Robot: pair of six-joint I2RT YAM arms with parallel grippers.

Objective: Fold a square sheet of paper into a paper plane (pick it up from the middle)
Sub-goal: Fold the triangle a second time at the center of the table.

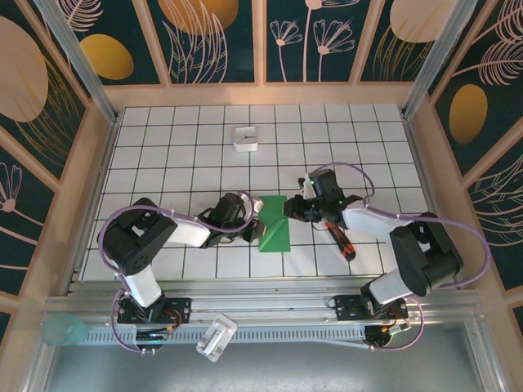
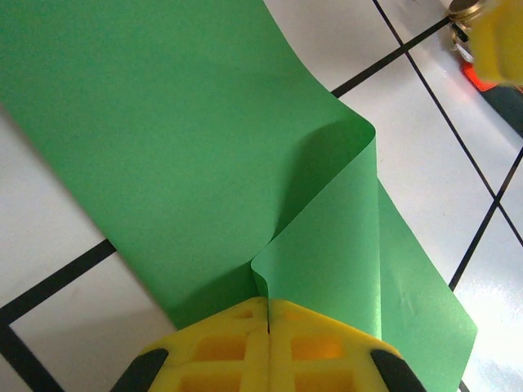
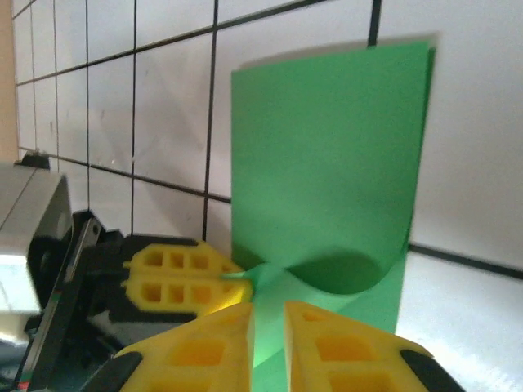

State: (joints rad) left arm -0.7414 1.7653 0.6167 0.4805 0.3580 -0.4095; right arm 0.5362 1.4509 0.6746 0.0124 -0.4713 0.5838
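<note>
White gridded table: white box far side, screwdriver (red-black) right, green paper centre.

a lab test cell: gridded table, aluminium rails.

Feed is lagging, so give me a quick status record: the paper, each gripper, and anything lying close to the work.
paper: square sheet of paper, part flat on the table, one flap lifted and curled over
left gripper: shut, pinching the curled flap
right gripper: at the opposite edge of the paper, fingers narrowly apart, grip unclear
nearby: screwdriver just right of the paper; white box farther back
plane shape: not yet formed
</note>
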